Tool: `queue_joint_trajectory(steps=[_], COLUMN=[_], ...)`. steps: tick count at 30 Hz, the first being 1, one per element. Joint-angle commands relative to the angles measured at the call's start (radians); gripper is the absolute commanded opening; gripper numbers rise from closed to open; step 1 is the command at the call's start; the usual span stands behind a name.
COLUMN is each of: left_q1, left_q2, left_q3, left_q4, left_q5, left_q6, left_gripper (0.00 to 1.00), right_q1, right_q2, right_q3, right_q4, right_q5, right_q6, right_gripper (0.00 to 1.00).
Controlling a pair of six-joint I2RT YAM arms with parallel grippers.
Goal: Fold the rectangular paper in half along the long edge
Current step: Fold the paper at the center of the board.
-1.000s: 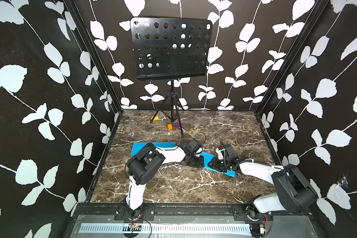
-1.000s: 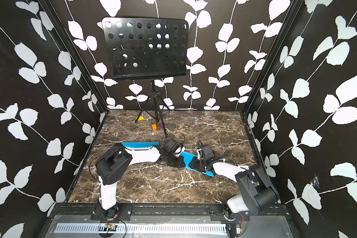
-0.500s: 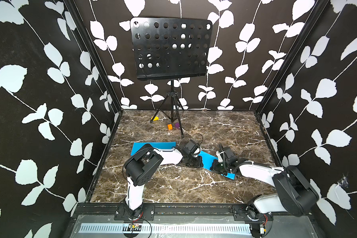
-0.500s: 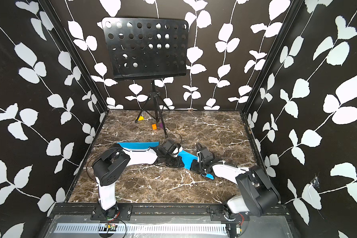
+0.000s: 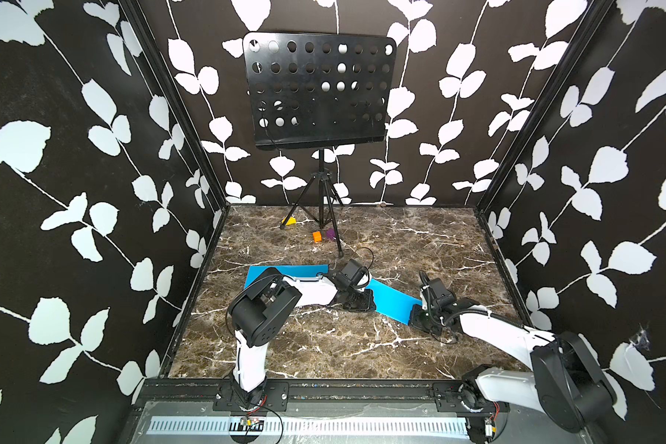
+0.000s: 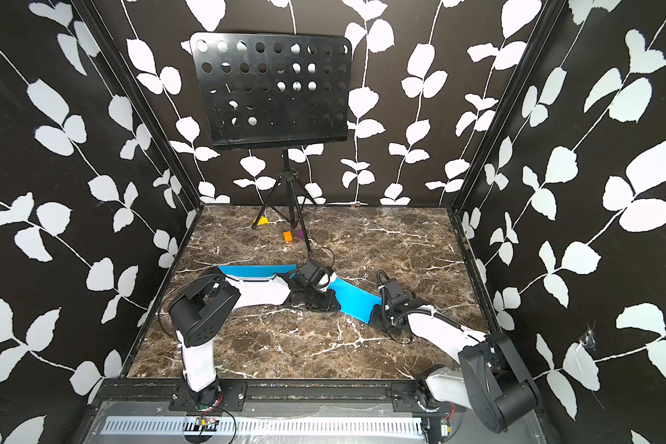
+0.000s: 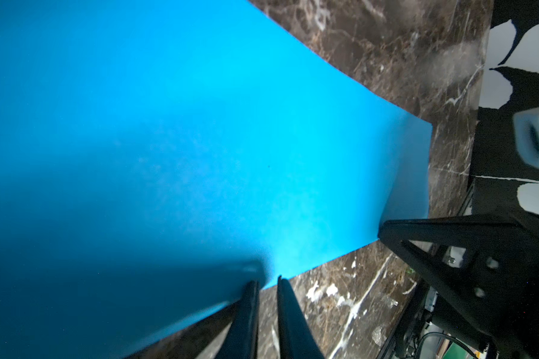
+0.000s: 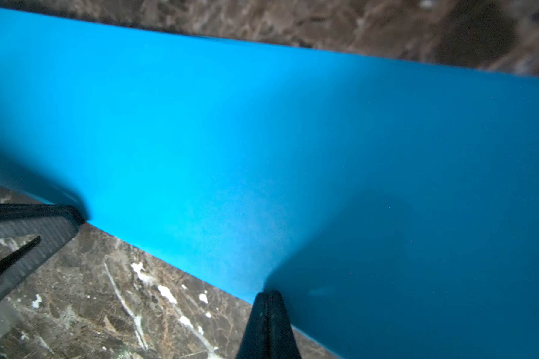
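1. Nearest, well in front of the stand point(image 5: 316, 88), the left arm point(image 5: 262, 311) and right arm point(image 5: 569, 373) rose from the near edge of the table point(image 5: 323, 346). Both reached toward the stand.
2. The right gripper point(image 5: 415, 318) lay low over the table, in front of the stand and off to its right. In the wrist view the right gripper point(image 8: 269, 295) had its fingers pressed together. Their tips just overlapped the near edge of the paper point(image 8: 262, 124), pinching it close to a corner.
3. The left gripper point(image 5: 358, 303) sat slightly closer to the stand, in front and to the right of its pole and just as low. Its fingers point(image 7: 246, 310) stood nearly together with a thin gap between them. The edge of the paper point(image 7: 199, 140) met their tips, but whether they pinched it could not be told.
4. The blue paper point(image 5: 391, 301) lay on the table in front of the stand's feet, in both top views point(image 6: 352, 298). The strip to the stand's left lay flat, partly under the left arm. The rest slanted away from the stand toward the right gripper.
5. Closer to the stand, an orange block point(image 5: 316, 236) and a purple block point(image 5: 330, 232) sat beside its front leg. A yellow piece point(image 5: 289, 221) sat by its left leg.
6. Farthest, the stand stood on its tripod against the back wall, its perforated black desk tilted.
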Motion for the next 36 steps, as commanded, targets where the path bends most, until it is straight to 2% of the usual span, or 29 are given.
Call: queue_joint_trajectory(steps=[1,11,20,25,30,32,36], left_q1=[0.032,0.043,0.053,0.053,0.053,0.052,0.053], left_q2=[0.052,0.056,0.057,0.052,0.004,-0.029,-0.088], left_q3=[-0.04,-0.045,-0.038,-0.03,-0.019,-0.018,-0.006], left_q4=[-0.156,-0.156,-0.151,-0.148,-0.121,-0.078,0.039], left_q5=[-0.125,-0.115,-0.106,-0.094,-0.04,0.008,0.099], left_q6=[0.009,0.011,0.018,0.023,0.014,0.0,-0.056], left_gripper=[0.16,0.16,0.16,0.16,0.17,0.18,0.18], right_q1=[-0.009,-0.01,-0.018,-0.015,-0.013,-0.008,0.006], right_q2=[-0.005,0.034,0.046,-0.027,-0.064,-0.051,0.034], right_q3=[-0.006,0.091,0.117,0.12,0.152,0.177,0.221], right_q4=[-0.203,-0.386,-0.449,-0.356,-0.236,-0.181,0.012], right_q5=[0.105,0.268,0.352,0.284,0.256,0.242,0.128], right_q6=[0.014,-0.022,-0.022,-0.024,-0.033,-0.042,-0.062], right_gripper=[0.0,0.0,0.0,0.01,0.21,0.25,0.28])
